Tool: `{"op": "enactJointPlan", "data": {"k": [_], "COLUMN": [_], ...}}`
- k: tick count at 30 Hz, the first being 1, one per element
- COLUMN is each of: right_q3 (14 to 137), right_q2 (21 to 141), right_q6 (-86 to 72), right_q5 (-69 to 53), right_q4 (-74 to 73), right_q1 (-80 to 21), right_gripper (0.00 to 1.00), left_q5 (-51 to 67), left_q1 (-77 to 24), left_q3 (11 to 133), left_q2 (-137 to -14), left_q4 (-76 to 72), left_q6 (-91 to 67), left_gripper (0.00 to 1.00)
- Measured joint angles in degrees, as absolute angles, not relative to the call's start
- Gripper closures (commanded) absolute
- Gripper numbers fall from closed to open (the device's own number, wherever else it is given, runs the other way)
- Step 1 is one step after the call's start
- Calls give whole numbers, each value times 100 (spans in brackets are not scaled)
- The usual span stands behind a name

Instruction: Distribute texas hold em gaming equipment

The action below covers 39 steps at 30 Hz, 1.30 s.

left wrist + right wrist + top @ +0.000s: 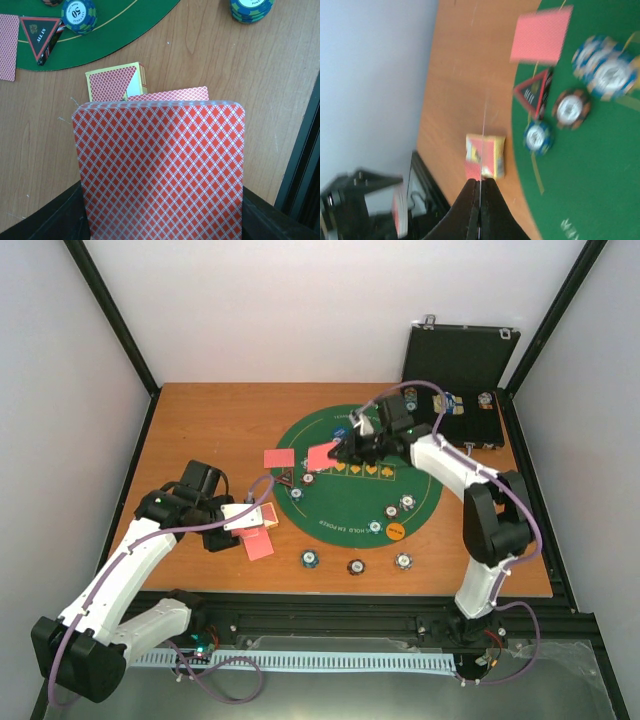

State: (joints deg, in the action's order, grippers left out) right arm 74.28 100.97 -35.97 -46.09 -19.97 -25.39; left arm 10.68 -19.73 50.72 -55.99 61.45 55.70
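My left fingers (45,225) clamp a deck of lattice-printed red-backed cards (160,170) over the wooden desk (225,75), beside a yellow-edged card box (112,82); my right fingers (467,212) pinch a single card (322,456), edge-on, above the round green felt mat (330,505).

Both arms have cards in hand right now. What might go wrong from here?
1. The right gripper pinches a single card by one edge above the green mat; it may slip or flutter onto nearby chips.
2. The left gripper holds the whole deck, which blocks its wrist view; loose cards might slide onto the card box.
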Motion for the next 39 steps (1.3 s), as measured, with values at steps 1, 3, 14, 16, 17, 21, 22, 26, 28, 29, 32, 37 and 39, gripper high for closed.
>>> {"op": "enactJointPlan", "data": {"k": [1, 3, 14, 16, 17, 21, 22, 26, 28, 29, 32, 37, 39], "right_q3": [7655, 8326, 12147, 12667, 12919, 13472, 13555, 13603, 13625, 13659, 13826, 13985, 14011], "right_q2": [10263, 10761, 13775, 14199, 14407, 14929, 15021, 15146, 15146, 15148, 15183, 15216, 15218], "right_q6": [-3509, -3343, -2744, -2757, -2779, -2871, -2884, -2923, -2928, -2934, -2947, -2939, -2899], "right_q5": [-4619, -4641, -4340, -4311, -4305, -4224, -4171, -3835, -3682, -3623, -3452, -3201, -3046], "right_q4": [-2075, -2217, -3330, -3459, -3511, -3612, -3634, -3708, -3717, -3717, -3712, -3780, -3885], "right_q1": [-2412, -2086, -1275, -1232, -1201, -1105, -1083, -1041, -1024, -1022, -1020, -1004, -991], "right_gripper": [97, 97, 97, 97, 97, 95, 94, 83, 81, 79, 66, 53, 50], "left_q5": [1068, 1068, 1090, 1087, 1087, 1090, 1090, 1090, 1090, 1090, 1090, 1090, 1090], "left_q1": [-1973, -1973, -1973, -1973, -1973, -1973, -1973, -1973, -1973, -1973, -1973, -1973, -1973], "left_q3": [5074, 5074, 5186, 5212, 5214, 5214, 5214, 5214, 5214, 5214, 5214, 5214, 5214], "left_q2": [-5599, -5616, -5701, -5725, -5739, -5802, -5813, -5813, -5813, -5813, -5819, -5822, -5822], "left_q4": [6145, 6145, 6152, 6152, 6149, 6152, 6152, 6152, 6152, 6152, 6152, 6152, 6152], "left_q6": [5570, 5568, 5553, 5553, 5553, 5544, 5529, 5524, 5522, 5522, 5520, 5516, 5516], "left_gripper": [68, 68, 68, 68, 68, 68, 68, 68, 68, 68, 68, 68, 68]}}
